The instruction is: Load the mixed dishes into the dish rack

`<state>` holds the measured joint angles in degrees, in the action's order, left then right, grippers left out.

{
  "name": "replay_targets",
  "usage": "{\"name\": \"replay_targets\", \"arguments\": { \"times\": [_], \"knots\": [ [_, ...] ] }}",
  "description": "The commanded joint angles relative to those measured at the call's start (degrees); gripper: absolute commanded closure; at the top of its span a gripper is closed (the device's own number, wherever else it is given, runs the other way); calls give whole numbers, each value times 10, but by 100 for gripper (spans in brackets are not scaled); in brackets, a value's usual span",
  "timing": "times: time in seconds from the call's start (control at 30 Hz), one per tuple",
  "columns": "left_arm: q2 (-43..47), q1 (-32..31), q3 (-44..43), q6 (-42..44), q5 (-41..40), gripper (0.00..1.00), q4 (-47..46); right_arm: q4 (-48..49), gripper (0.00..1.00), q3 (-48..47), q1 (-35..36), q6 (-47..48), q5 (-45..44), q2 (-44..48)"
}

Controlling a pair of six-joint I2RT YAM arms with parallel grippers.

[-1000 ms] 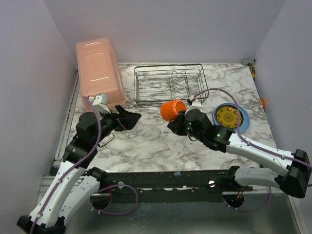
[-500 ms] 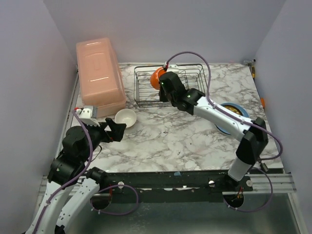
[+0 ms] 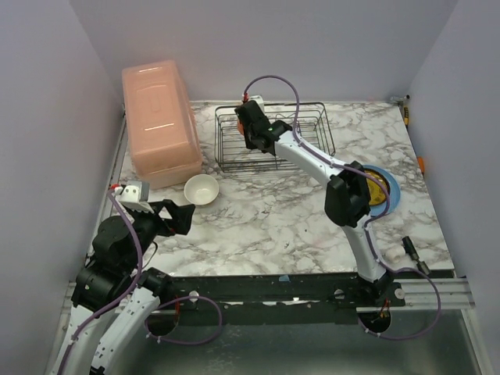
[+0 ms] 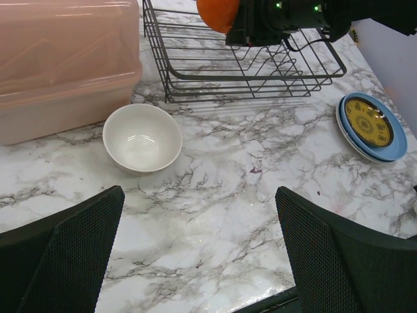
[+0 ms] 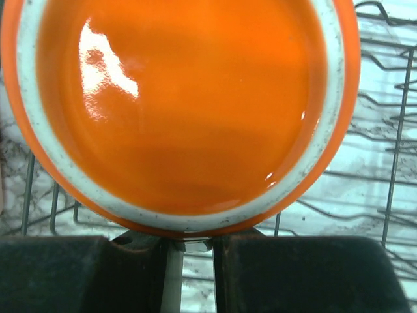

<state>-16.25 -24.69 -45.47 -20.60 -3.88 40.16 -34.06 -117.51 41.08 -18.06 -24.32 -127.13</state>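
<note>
we'd swung the mug [image 5: 182,111] up over the rack [image 3: 312,106], upper middle | right gripper [image 5: 192,251] pinched its rim, left gripper [image 4: 202,251] gaped empty | drop-in seemed next

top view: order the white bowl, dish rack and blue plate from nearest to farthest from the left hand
1. white bowl, just beyond the left hand, slightly right
2. dish rack, farther back, to the right
3. blue plate, far right side
</note>
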Motion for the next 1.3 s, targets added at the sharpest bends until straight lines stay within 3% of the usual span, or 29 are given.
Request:
{"name": "replay_targets", "arguments": {
  "times": [0.0, 0.13, 0.5, 0.9, 1.13, 1.27],
  "knots": [
    [16, 3, 10, 9, -12, 2, -2, -9, 100, -91, -19, 25, 5, -55],
    [30, 3, 12, 9, -20, 2, -3, -17, 100, -124, -27, 26, -7, -103],
    [19, 3, 13, 10, -18, 2, -4, 22, 100, -117, -45, 54, 105, -137],
    [14, 3, 14, 10, -19, 2, -6, 25, 99, -165, -45, 73, 165, -185],
    [7, 4, 15, 10, -15, 1, -7, 42, 90, -177, -43, 56, 200, -193],
    [2, 4, 15, 10, -14, 1, -8, 51, 77, -179, -38, 53, 205, -197]
  ]
}}
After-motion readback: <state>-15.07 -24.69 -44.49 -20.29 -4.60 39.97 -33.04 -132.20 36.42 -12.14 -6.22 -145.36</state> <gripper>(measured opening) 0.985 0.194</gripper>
